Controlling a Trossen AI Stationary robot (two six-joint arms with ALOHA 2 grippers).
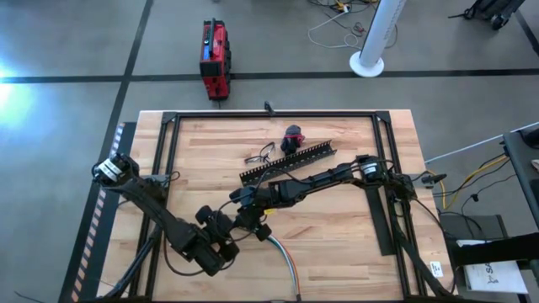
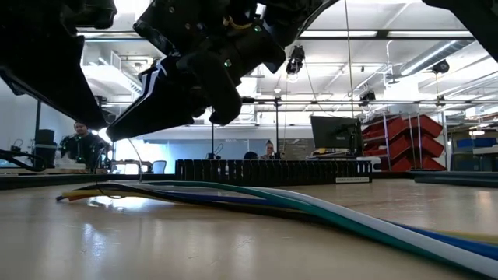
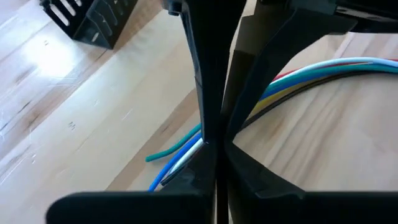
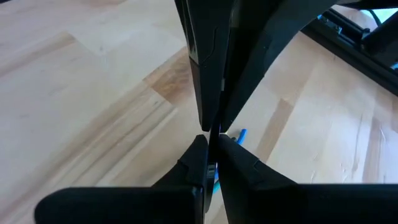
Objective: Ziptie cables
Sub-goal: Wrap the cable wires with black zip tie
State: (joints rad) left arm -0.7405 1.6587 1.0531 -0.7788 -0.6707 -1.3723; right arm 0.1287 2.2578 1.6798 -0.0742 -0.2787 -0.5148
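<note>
my left gripper (image 1: 228, 227) is over the front-centre of the wooden table (image 1: 337, 244), at the near end of the cables (image 1: 286, 259). its fingers (image 3: 208, 93) are clenched fully together. in the left wrist view a thin dark strip runs down between the closed fingertips; i cannot tell whether this is the ziptie or whether anything is gripped.

my right gripper (image 1: 251, 215) is just beside the left gripper, on its far side, the two nearly touching. its fingers (image 4: 205, 74) are also clenched together. in the right wrist view a short blue wire end (image 4: 241, 133) shows just behind the closed tips. i cannot tell whether the right gripper holds anything.

the cables lie flat on the table. in the high view they run from the grippers toward the front edge of the table in a gentle curve. in the left wrist view the bundle (image 3: 323, 74) shows white, teal, blue, yellow and red strands side by side, passing behind the left fingers; loose teal, blue and white ends (image 3: 177, 152) fan out on the other side. in the low view the bundle (image 2: 311, 206) rests on the tabletop below both arms.

the black slotted duct (image 1: 288, 163) lies farther back on the table, apart from the cables. a red-and-black lump (image 1: 293, 136) and a pair of glasses lie beyond the duct.
</note>
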